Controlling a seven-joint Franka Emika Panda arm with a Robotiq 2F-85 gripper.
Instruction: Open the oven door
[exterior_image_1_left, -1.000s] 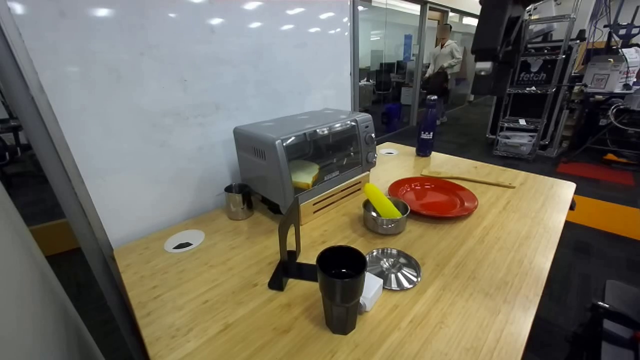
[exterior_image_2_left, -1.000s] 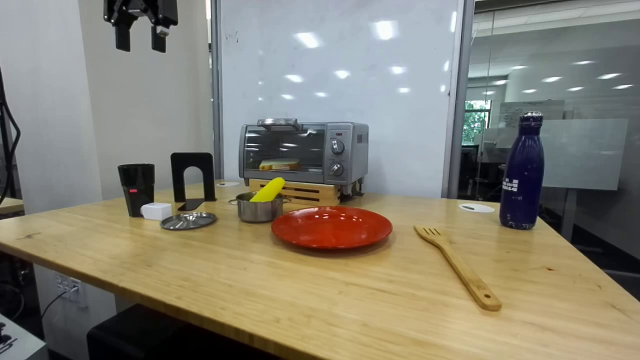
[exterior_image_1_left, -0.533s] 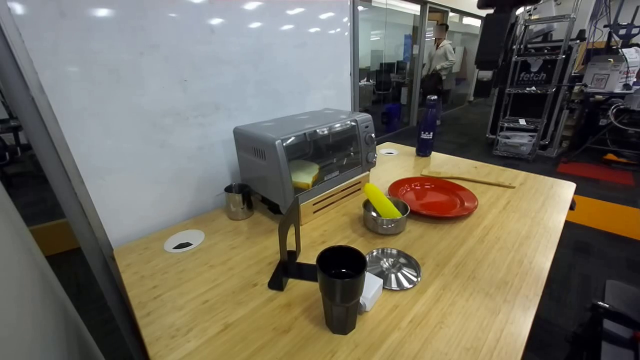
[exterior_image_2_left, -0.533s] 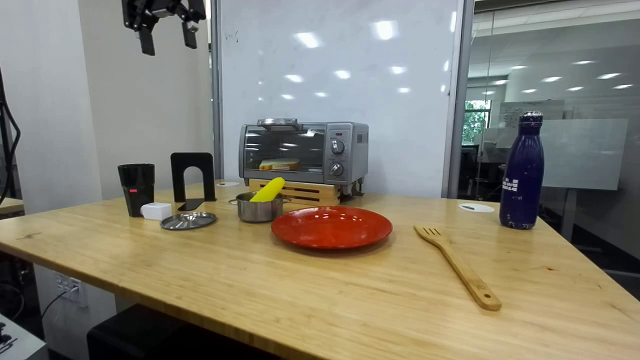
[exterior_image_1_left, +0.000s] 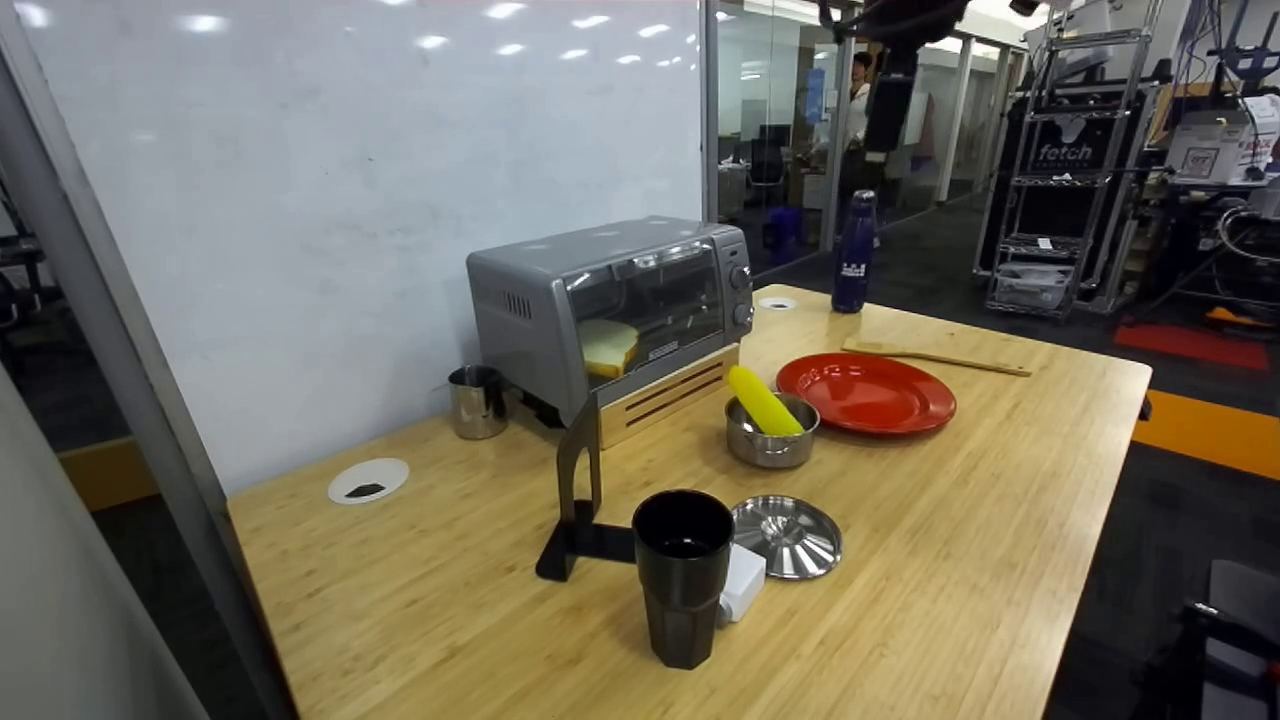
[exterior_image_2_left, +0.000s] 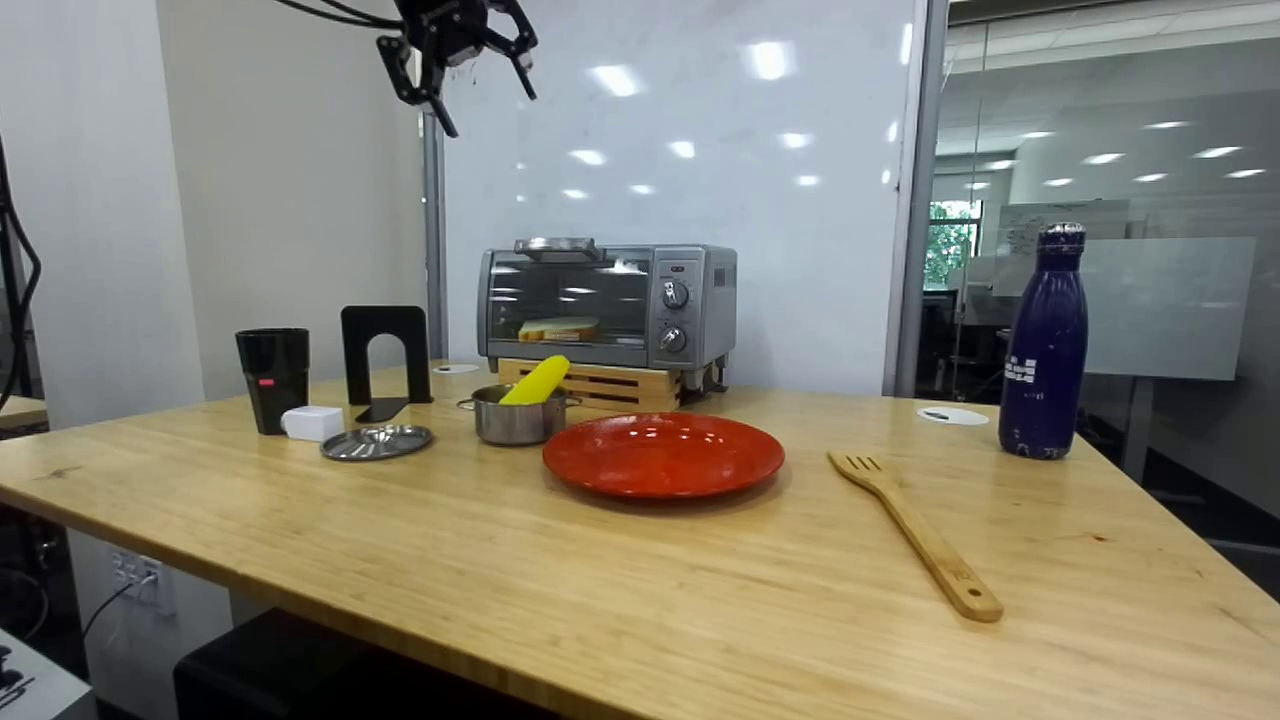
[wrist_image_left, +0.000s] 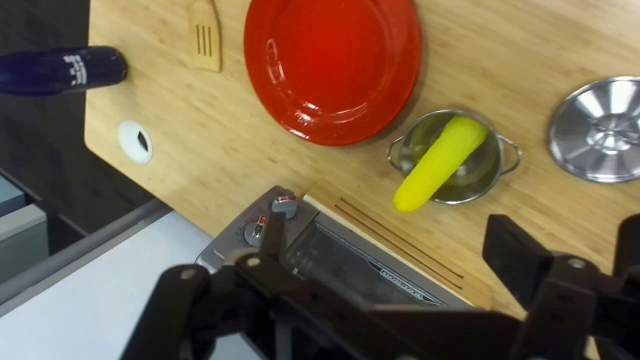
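The oven (exterior_image_1_left: 580, 252) is borne by a slotted wooden stand (exterior_image_2_left: 642, 389); at its front, the oven door (exterior_image_2_left: 570, 295) is closed, and a bread slice (exterior_image_2_left: 558, 329) is seen through it. The gripper (exterior_image_2_left: 491, 113) is held higher than the oven and well apart from it, its 2 fingers (wrist_image_left: 515, 257) spread wide. A pot (exterior_image_2_left: 520, 424) and a red plate (exterior_image_2_left: 665, 455) are placed in front of the oven; a blue bottle (exterior_image_2_left: 1043, 350) is stood well apart, beyond the oven's 2 knobs (exterior_image_2_left: 675, 293).

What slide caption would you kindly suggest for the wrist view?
Open gripper above the tabletop, oven door shut, yellow object leaning in a metal pot, red plate nearby.
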